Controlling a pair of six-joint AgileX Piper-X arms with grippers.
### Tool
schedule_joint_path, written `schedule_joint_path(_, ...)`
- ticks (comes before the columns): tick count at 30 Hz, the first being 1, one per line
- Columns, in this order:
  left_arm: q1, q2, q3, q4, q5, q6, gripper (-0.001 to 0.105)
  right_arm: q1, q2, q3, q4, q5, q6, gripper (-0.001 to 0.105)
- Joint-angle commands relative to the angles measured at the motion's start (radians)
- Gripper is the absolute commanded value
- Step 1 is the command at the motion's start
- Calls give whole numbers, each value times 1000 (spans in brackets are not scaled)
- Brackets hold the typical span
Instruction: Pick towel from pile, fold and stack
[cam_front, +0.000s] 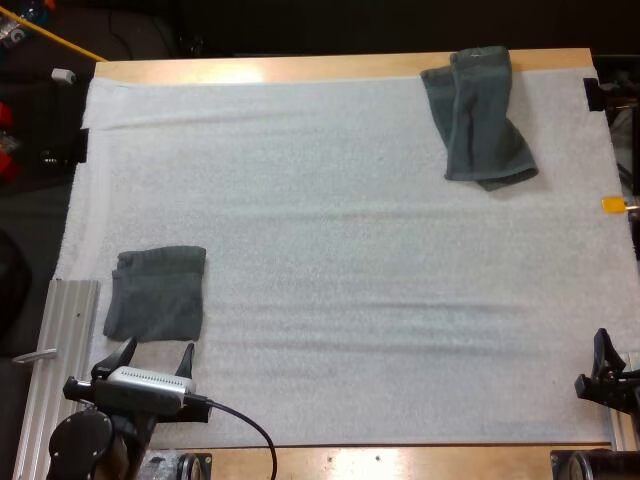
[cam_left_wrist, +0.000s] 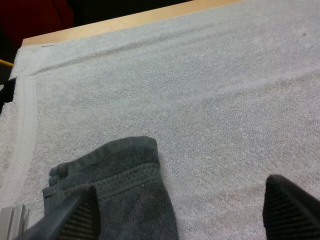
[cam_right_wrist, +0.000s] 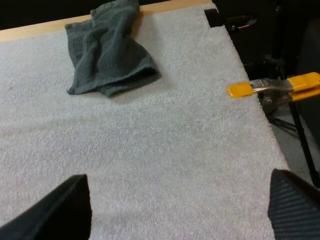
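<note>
My left hand (cam_front: 158, 352) and right hand (cam_right_wrist: 177, 185) both stand wide open; folded towel (cam_front: 156, 292) lower left, crumpled towel (cam_front: 478, 118) upper right.

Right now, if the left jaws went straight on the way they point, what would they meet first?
The folded towel, lying on the mat just ahead of the open left jaws. How high they ride is unclear, so they might pass over it.
</note>
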Motion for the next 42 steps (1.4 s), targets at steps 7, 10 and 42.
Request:
schedule_joint_path(7, -4, -137, -4, -29, 5, -36, 65, -5, -35, -11, -6, -8, -4, 71)
schedule_joint_path(10, -4, -129, -15, -24, 10, -47, 65, -5, -35, -31, 18, -10, -4, 71)
schedule_joint_path(42, -193, 223, -367, 17, 299, -90, 65, -5, 249, -478, 277, -359, 5, 71)
